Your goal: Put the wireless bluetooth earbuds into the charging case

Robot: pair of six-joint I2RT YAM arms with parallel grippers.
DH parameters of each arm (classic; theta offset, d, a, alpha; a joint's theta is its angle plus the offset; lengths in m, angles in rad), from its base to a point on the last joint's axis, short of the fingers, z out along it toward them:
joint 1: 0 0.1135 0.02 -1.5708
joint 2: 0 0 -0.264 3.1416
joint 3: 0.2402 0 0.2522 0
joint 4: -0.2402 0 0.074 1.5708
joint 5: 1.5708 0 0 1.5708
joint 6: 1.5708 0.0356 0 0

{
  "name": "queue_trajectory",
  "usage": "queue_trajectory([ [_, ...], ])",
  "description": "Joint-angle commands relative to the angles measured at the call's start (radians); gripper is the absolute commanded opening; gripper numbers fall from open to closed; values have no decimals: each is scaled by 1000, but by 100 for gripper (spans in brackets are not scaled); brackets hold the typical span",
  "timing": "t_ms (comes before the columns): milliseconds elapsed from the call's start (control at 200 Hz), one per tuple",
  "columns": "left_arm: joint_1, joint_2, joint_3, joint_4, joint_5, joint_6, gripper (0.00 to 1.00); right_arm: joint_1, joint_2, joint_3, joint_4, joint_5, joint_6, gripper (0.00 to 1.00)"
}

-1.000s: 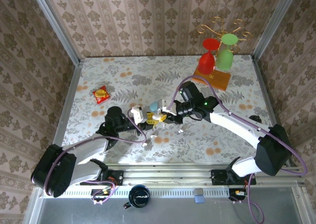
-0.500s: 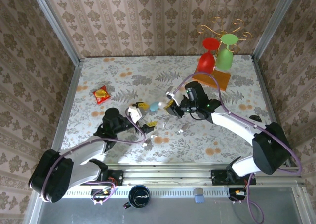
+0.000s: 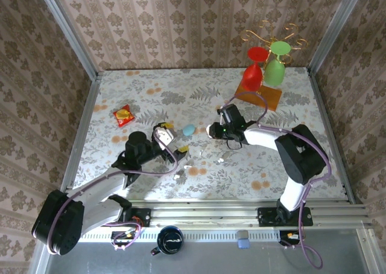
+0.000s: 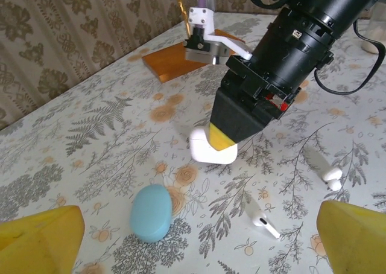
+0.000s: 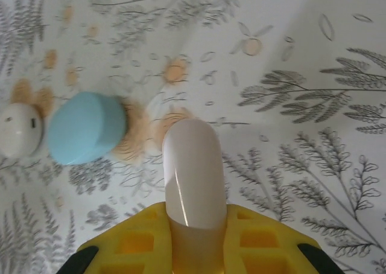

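At 6 o'clock in the top view, below the table [image 3: 289, 165] edge, stands 1 dark mug [image 3: 170, 239]. Past the arm bases, the earbuds are hard to read from above: only a few white specks on the floral cloth, possibly 3. The left wrist view shows 2 earbuds [image 4: 260, 217] plainly. They lie apart on the table, 1 at 5 o'clock of the charging case and 1 at 3 o'clock.

The left gripper [image 3: 175, 137] stands spread wide with nothing between its fingers. In its own view the 2 yellow fingertips [image 4: 39, 241] are cut off by the lower corners.

The right gripper [image 3: 211, 131] is clamped on the charging case [image 5: 193, 165], 1 glossy white oval with its near end hidden between the yellow pads. Whether it touches the table I cannot tell.

At 10 o'clock of it lies 1 light-blue case [image 5: 86, 127]. Past that is 1 round white thing [image 5: 18, 129], clipped by the frame edge.

Farther off, 1 red-and-yellow packet [image 3: 123, 114] lies at 10 o'clock. At 1 o'clock a rack [image 3: 259, 96] holds 2 upturned glasses, 1 red glass [image 3: 253, 76] and 1 green glass [image 3: 275, 72].
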State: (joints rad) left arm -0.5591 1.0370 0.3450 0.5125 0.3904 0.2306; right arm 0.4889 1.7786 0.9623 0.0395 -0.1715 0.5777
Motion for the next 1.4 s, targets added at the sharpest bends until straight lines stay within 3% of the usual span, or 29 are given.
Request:
queue_trajectory([
  [0,7,-18,36,-40,-61,-22,99,-14,28,42,32,-10,54,12],
  [225,4,-18,38,-44,-220,-88,98,-45,76,67,-12,20,53,26],
  [460,-10,8,81,-120,-305,-107,99,-67,-10,37,-13,95,22,54],
  [590,-23,44,147,-244,-384,-138,100,-67,-92,20,-28,134,-46,65],
  [900,-19,235,368,-620,-551,-327,100,-68,-161,31,-98,138,-50,69],
  [980,-6,294,461,-741,-511,-327,100,-67,-164,18,-79,135,-37,69],
  [1055,-2,348,532,-845,-541,-354,100,-67,-164,9,-69,130,-36,69],
  [1395,43,436,592,-872,-558,-574,100,-70,-157,1,-71,115,-87,69],
])
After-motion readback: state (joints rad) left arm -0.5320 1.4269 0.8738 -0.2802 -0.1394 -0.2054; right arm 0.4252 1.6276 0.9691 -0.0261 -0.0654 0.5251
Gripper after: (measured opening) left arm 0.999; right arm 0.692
